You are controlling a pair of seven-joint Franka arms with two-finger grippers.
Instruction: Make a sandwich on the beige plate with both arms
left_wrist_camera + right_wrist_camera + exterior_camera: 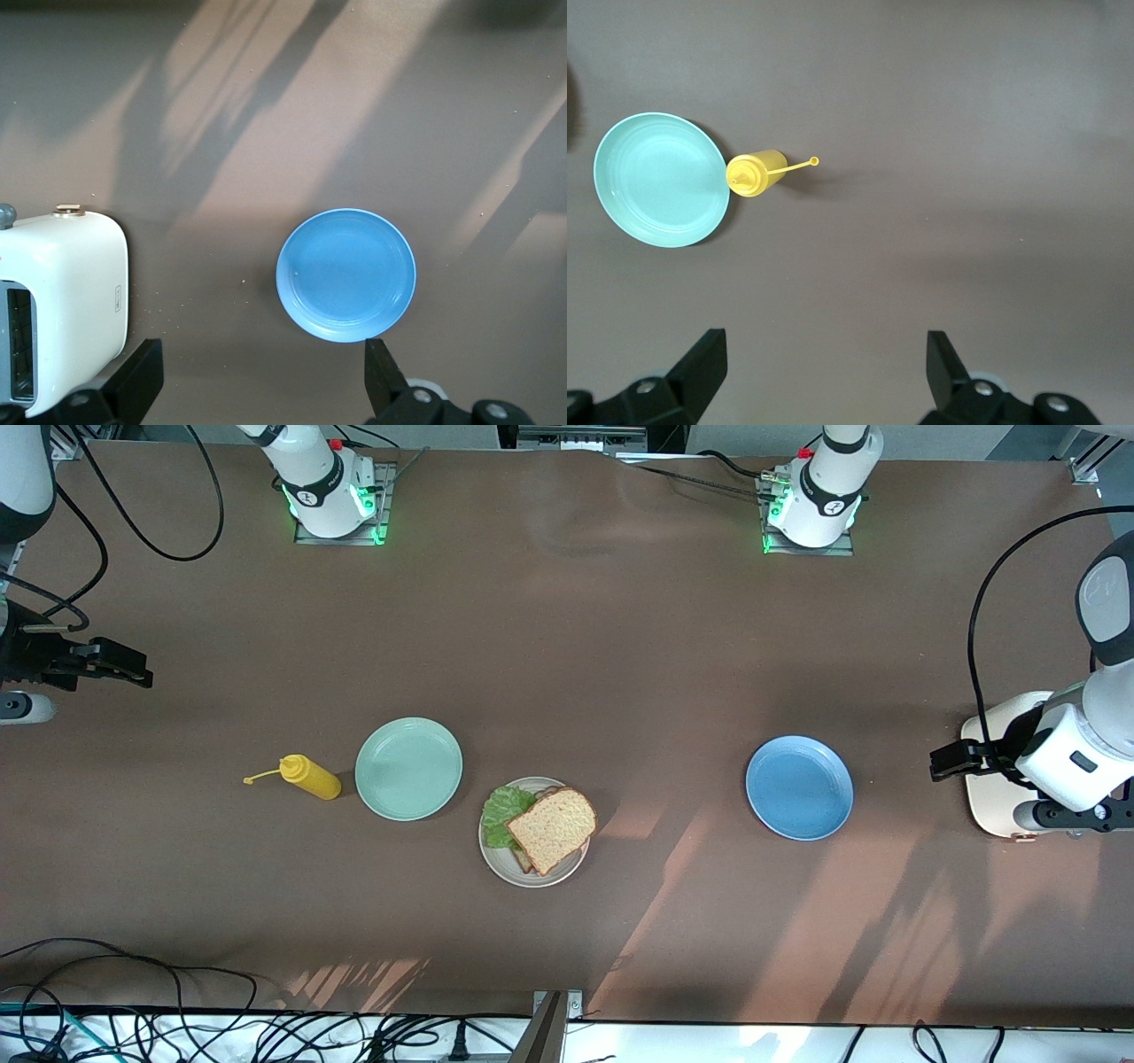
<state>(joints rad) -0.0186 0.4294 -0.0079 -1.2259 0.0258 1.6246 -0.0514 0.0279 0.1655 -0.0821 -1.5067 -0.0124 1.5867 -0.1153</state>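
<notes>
Brown-bread sandwich (547,828) sits on the beige plate (534,873), at four o'clock from the mint plate (408,768); the left gripper (261,385) over the toaster (60,305) and the right gripper (824,376) over the right arm's end of the table both gape wide, empty.

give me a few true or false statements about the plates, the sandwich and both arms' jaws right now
1. The brown wholegrain bread and green lettuce sandwich lies on the round beige plate. True.
2. The round mint-green plate holds a bread slice. False: it holds nothing.
3. The yellow squeeze bottle lies beside the mint-green plate. True.
4. The left gripper grips the round blue plate. False: its jaws stand open, holding nothing.
5. The right gripper is shut on the bottle. False: its jaws are open, apart from it.
</notes>
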